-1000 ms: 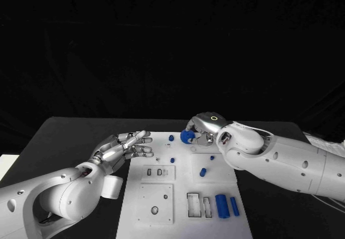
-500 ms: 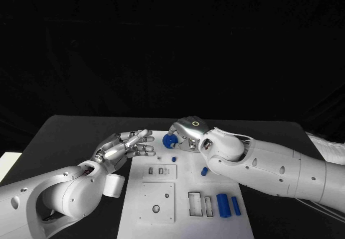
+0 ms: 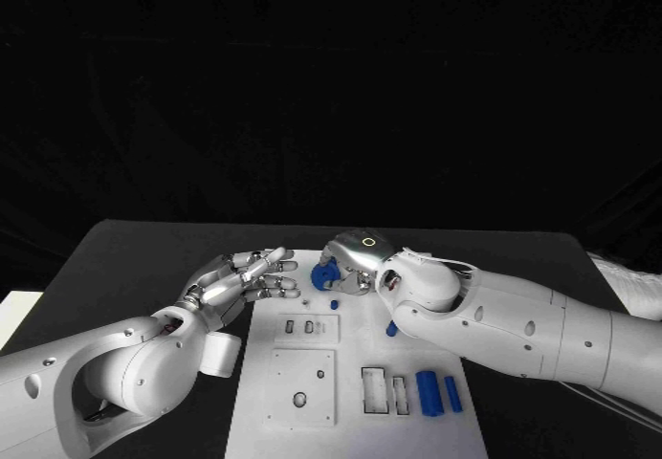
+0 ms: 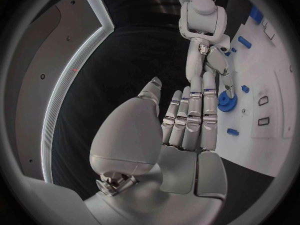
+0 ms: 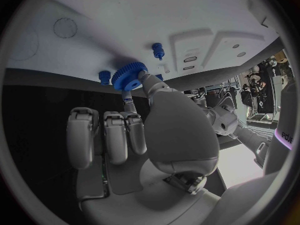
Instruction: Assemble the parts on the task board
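Table, black, carries the white task board, which runs lengthwise from the far edge toward the near edge.

Board surface, head view: two rectangular slots near the near right corner; just right of them two blue cylinders lying side by side, long axes running near-to-far along the board. A raised square plate with small holes sits left of the slots; a smaller plate with two short slots lies beyond it. Small blue peg stands mid-board; another blue piece shows at the right arm's edge, partly hidden.

Left hand: at the board's far left edge, palm turned up, fingers extended side by side, thumb apart, holding nothing.

Right hand: over the board's far end, just beside the left hand. It pinches a blue gear between thumb and one fingertip; remaining fingers curled toward the palm, pressed together.

Gear: round, toothed rim, central hub, uniform blue. Right wrist view shows it on edge to the board, flat face turned partly toward the camera. Whether it touches the board, cannot tell. Two small blue pegs stand on the board near it.
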Action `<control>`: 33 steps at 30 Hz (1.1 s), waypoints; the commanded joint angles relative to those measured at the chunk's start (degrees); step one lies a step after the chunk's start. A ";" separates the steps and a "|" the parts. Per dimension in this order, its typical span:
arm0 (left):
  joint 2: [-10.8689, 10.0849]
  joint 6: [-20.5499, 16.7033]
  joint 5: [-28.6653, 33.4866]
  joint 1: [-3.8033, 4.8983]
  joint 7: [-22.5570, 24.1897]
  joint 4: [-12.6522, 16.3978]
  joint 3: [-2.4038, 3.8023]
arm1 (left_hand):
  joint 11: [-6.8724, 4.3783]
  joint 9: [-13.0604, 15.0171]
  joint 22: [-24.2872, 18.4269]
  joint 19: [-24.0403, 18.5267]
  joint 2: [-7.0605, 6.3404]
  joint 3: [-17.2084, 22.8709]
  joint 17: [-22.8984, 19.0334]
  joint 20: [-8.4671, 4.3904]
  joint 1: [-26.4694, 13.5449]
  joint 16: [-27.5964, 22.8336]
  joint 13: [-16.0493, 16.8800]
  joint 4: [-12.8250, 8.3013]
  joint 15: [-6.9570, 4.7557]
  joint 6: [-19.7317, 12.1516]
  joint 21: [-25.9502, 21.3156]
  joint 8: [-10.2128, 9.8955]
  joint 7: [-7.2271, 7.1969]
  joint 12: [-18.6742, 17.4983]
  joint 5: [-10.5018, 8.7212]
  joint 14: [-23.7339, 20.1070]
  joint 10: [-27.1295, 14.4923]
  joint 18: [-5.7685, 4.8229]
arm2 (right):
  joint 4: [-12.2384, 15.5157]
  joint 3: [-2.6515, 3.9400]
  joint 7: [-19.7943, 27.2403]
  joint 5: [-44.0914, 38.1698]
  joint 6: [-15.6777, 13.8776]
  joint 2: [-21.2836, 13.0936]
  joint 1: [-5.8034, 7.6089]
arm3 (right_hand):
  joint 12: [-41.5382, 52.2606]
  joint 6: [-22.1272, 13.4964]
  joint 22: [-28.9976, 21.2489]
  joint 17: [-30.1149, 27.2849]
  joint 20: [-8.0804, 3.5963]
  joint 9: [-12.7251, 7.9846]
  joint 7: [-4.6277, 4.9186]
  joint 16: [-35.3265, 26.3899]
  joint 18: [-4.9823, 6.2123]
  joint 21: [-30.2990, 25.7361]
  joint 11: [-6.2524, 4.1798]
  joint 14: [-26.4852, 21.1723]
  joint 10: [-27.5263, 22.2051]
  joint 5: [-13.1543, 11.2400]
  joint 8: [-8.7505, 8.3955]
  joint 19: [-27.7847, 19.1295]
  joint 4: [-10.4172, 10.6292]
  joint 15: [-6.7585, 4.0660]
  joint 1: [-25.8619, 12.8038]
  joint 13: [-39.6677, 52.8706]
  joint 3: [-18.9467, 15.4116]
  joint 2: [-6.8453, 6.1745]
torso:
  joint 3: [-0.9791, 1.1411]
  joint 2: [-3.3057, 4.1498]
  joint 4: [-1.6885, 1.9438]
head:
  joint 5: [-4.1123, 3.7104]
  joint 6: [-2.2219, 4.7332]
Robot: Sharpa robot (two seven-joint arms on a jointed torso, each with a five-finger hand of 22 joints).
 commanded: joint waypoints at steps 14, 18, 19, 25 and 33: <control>0.18 1.25 0.06 0.05 0.07 0.03 0.04 | 0.04 -0.01 -0.07 -0.29 0.47 0.03 0.07 0.18 0.16 -0.36 -0.01 -0.48 0.06 -0.02 0.14 -0.31 0.38 -0.33 -0.31 -0.52 -0.28 0.53 | -1.38 -0.20 -3.86 -2.42 1.10 0.53 -0.24 | -2.02 -3.49 -0.43 12.82 1.17 -0.52 1.16 -0.09 -0.89 -0.30 1.98 5.58 4.96 -7.97 -3.78 0.89 3.19 1.54 -6.29 13.63 0.09 -0.45 | 0.04 0.01 0.01 | -0.37 0.17; 0.18 1.26 0.06 0.05 -0.06 0.02 0.04 | 0.04 0.00 -0.07 -0.30 0.50 0.04 0.09 0.19 0.20 -0.37 -0.01 -0.52 0.06 -0.02 0.15 -0.31 0.38 -0.34 -0.31 -0.53 -0.27 0.54 | -1.52 -0.20 -3.66 -1.83 1.73 0.55 -0.24 | -2.40 -4.54 -0.46 12.83 1.33 -0.72 1.40 -0.09 -0.87 -0.33 2.16 5.58 4.79 -10.01 -3.87 0.84 6.45 1.71 -9.10 13.41 -0.66 -0.58 | 0.03 0.01 -0.02 | -0.40 0.15; 0.17 1.25 0.06 0.05 -0.07 0.02 0.04 | 0.04 0.00 -0.08 -0.30 0.50 0.05 0.10 0.19 0.22 -0.38 0.00 -0.54 0.06 -0.02 0.15 -0.31 0.38 -0.34 -0.31 -0.54 -0.27 0.54 | -1.54 -0.20 -3.47 -1.56 1.95 0.56 -0.23 | -2.48 -4.78 -0.51 12.83 1.35 -0.78 1.42 -0.09 -0.86 -0.36 2.22 5.58 4.75 -10.18 -3.87 0.81 7.58 1.73 -10.24 13.36 -1.18 -0.73 | 0.02 0.01 -0.03 | -0.42 0.12; 0.17 1.19 0.06 0.05 -0.18 0.03 0.04 | 0.04 0.01 -0.09 -0.35 0.46 0.14 0.23 0.19 0.67 -0.43 0.01 -1.00 0.05 -0.02 0.19 -0.33 0.37 -0.39 -0.39 -0.60 -0.25 0.57 | -1.62 -0.21 -2.60 0.26 4.10 0.62 -0.22 | -2.20 -4.73 -0.04 13.25 1.39 -0.87 1.34 0.06 -0.94 -0.14 2.30 5.67 4.91 -5.27 -3.66 0.94 10.00 1.71 -20.16 13.58 -9.75 1.35 | 0.01 0.02 -0.03 | -0.47 0.13; 0.14 1.05 0.06 0.05 -0.31 0.05 0.04 | 0.04 0.01 -0.09 -0.36 0.46 0.15 0.26 0.19 0.73 -0.44 0.01 -1.08 0.05 -0.02 0.20 -0.34 0.38 -0.40 -0.46 -0.61 -0.25 0.57 | -2.04 -0.21 -2.51 2.86 6.23 0.44 -0.20 | -1.74 -3.93 0.59 13.79 1.29 -0.75 1.10 0.28 -1.06 0.18 2.02 5.79 5.15 -5.00 -3.54 1.15 10.00 1.58 -23.30 13.90 -13.58 3.85 | 0.02 0.03 -0.02 | -0.47 0.10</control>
